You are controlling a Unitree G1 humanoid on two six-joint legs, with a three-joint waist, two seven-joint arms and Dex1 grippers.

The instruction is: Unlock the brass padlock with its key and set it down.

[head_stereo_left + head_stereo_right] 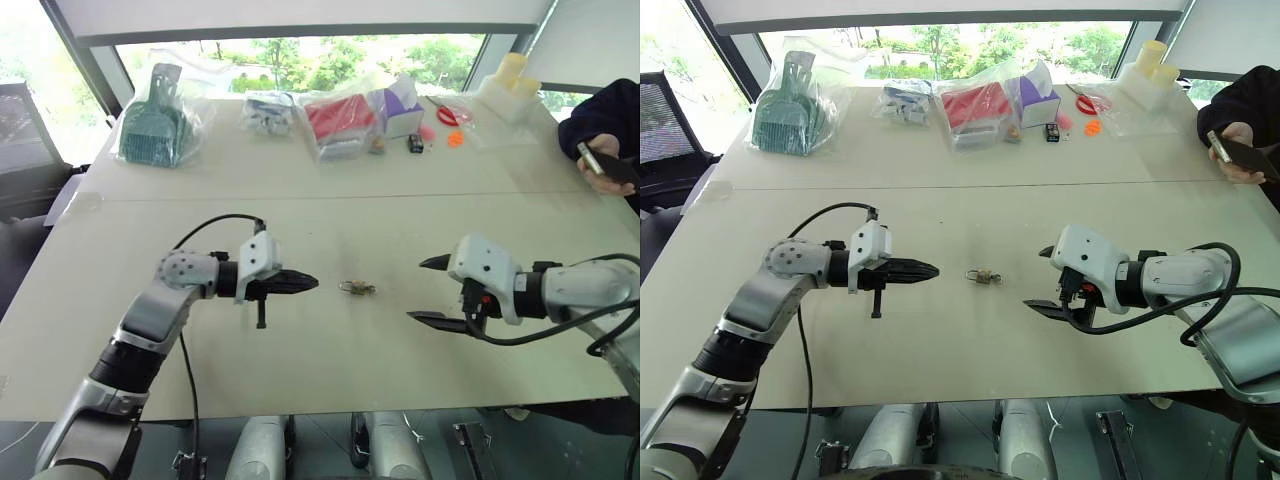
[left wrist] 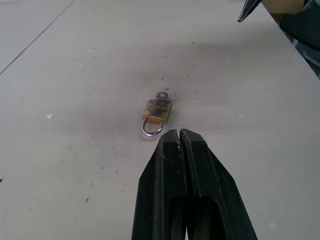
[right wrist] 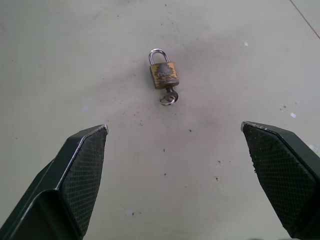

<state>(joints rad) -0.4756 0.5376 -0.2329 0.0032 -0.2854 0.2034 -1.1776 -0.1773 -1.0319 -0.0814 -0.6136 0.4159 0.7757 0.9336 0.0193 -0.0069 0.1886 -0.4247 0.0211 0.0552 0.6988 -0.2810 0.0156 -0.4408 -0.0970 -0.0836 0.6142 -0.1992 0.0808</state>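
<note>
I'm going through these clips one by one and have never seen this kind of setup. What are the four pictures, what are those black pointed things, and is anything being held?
This is a humanoid robot with two arms, each ending in a pincer of two black fingers. The two wide pictures come from a stereo camera on its head, looking down over a pale table. The two close-ups come from cameras on the wrists, looking along each pincer's fingers.

The left pincer is shut and holds nothing. The right pincer is open and holds nothing either.

Between them the brass padlock lies flat on the table, with the key sticking out of its bottom end.

At the far edge lie bagged goods. A person's hand holds a phone at the right.
</note>
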